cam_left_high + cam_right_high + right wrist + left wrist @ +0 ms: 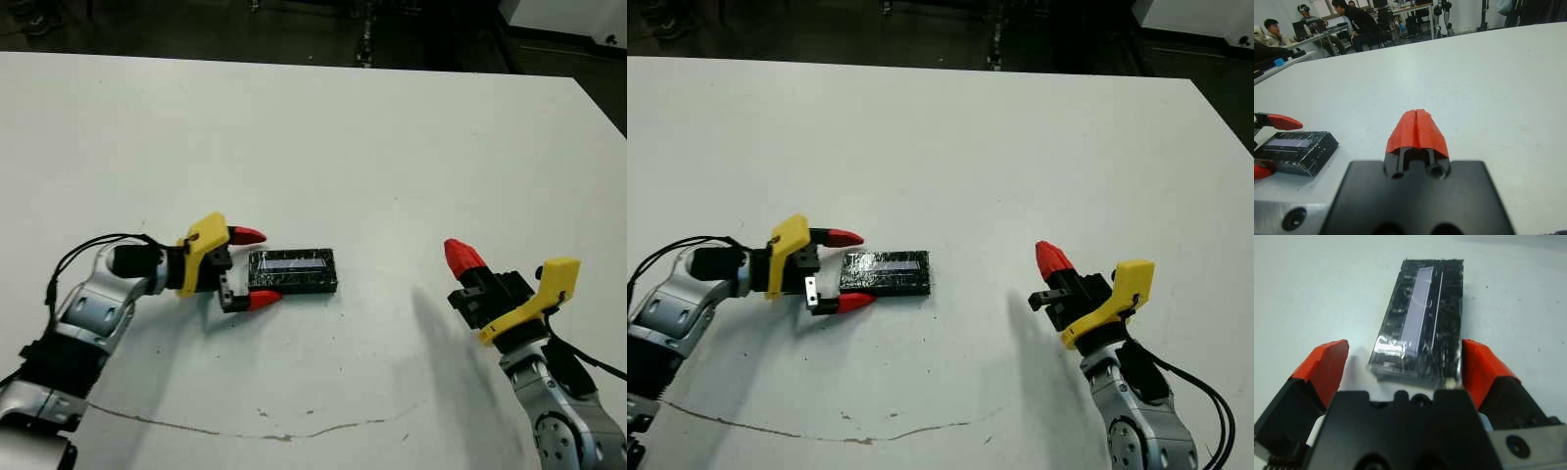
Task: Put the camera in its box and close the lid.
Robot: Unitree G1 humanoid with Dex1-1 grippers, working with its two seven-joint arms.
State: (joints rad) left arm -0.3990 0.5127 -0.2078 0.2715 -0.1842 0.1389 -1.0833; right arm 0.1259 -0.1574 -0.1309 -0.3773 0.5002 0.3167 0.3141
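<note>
The lid (292, 271), a black speckled slab with a pale stripe, lies flat on the white table, left of centre. My left gripper (255, 266) is open, with one red finger on each side of the slab's near end (1415, 328); I cannot tell whether the fingers touch it. The camera is out of sight. The box's white inside does not show either; only dark sides appear under the lid (1295, 149). My right gripper (460, 257) hovers well to the right of the lid, its red fingers (1417, 129) shut on nothing.
A thin dark wavy line (274, 431) runs across the table near its front edge. The table's far edge (294, 61) borders a dark floor. People (1356, 22) sit at desks beyond the table in the right wrist view.
</note>
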